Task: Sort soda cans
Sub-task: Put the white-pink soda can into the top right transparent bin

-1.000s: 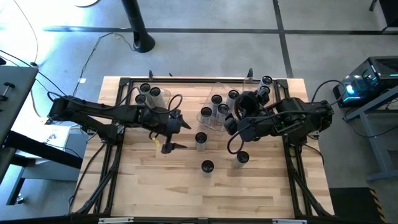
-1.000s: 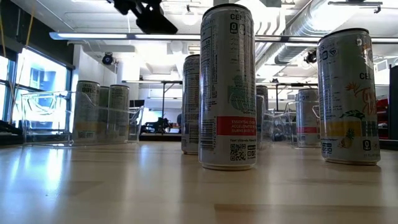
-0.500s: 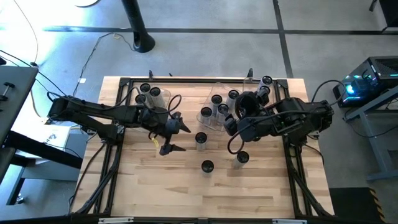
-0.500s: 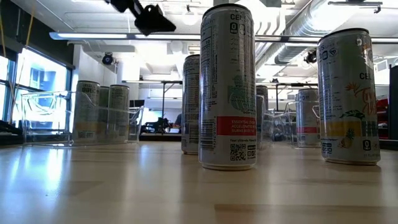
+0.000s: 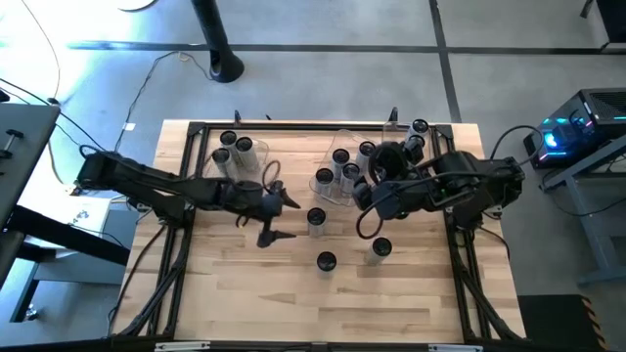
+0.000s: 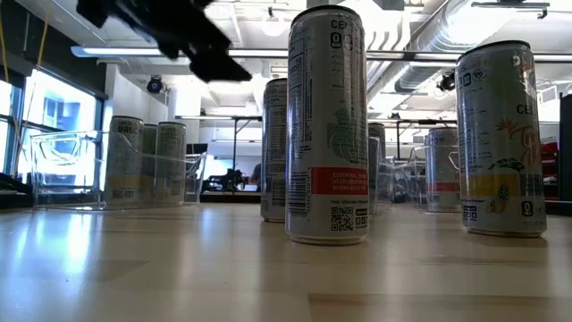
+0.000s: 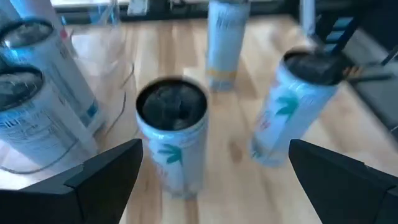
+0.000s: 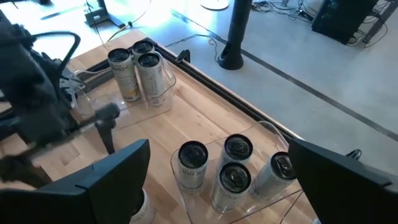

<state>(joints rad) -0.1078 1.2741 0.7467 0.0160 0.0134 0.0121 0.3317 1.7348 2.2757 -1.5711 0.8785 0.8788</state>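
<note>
Left hand closes in on a loose can

On the left, the left hand point(image 5: 271, 217) has dropped a little lower over the table point(image 5: 235, 293), fingers spread and empty, toward the loose soda cans point(image 5: 317, 217) standing mid-table between the two clear bins point(image 5: 256, 149); a grasp looks next. On the right, the right hand point(image 5: 364, 210) hangs unchanged, released, beside the right bin's cans.
</note>
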